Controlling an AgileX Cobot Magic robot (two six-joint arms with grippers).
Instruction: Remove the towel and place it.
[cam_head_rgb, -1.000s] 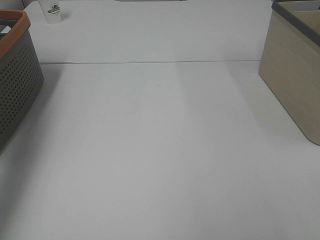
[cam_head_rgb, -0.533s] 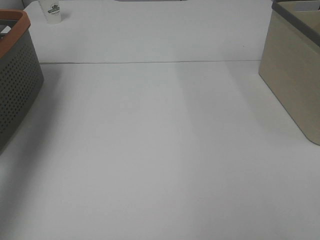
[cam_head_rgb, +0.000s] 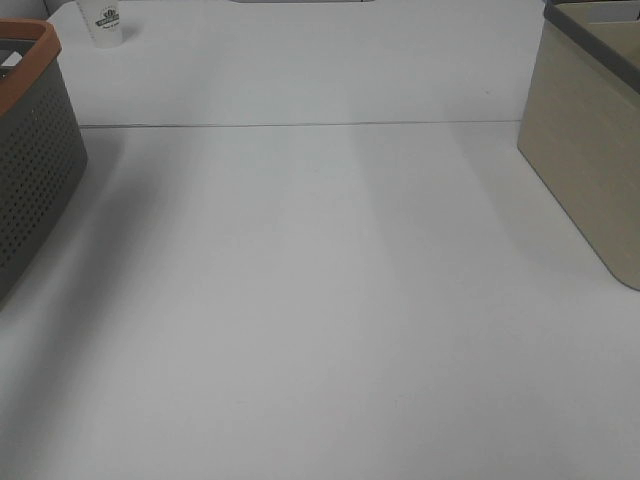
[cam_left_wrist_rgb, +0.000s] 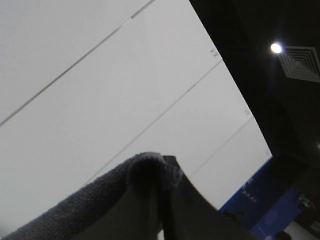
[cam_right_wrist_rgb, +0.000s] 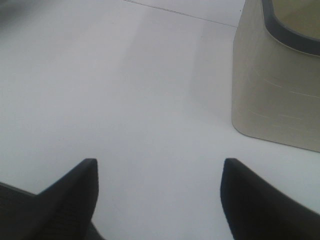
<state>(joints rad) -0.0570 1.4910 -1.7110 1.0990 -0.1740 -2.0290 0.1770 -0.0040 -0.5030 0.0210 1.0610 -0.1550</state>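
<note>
1. Dark grey plastic forms the basket (cam_head_rgb: 35, 160) at the far left edge of the white table (cam_head_rgb: 320, 300). Its wall is dotted with small round holes and its rim is orange. The high camera shows only part of it.
2. Beyond the basket, near the table's far left corner, a white paper cup (cam_head_rgb: 104, 22) with green print stands upright, apart from the basket.
3. The left gripper (cam_left_wrist_rgb: 164, 172) appears only in its own wrist camera, which looks upward past it. Its two dark fingers are pressed together and pinch the towel (cam_left_wrist_rgb: 90, 202).
4. The towel is a charcoal-grey soft cloth. It folds over the fingertips and trails away down one side of the gripper, held in the air and not touching the table. Behind it are pale wall panels (cam_left_wrist_rgb: 100, 75), a lit round lamp (cam_left_wrist_rgb: 275, 48) and a vent grille (cam_left_wrist_rgb: 301, 62).
5. A thin seam line (cam_head_rgb: 300, 125) crosses the table from side to side in the high view.
6. The right gripper (cam_right_wrist_rgb: 157, 197) hovers over the table with its two dark fingers spread wide apart. White tabletop shows between them.
7. At the far right stands a beige bin (cam_head_rgb: 585, 160) with a dark grey rim. In the right wrist view it sits on the table near the gripper but not touching it (cam_right_wrist_rgb: 275, 95).
</note>
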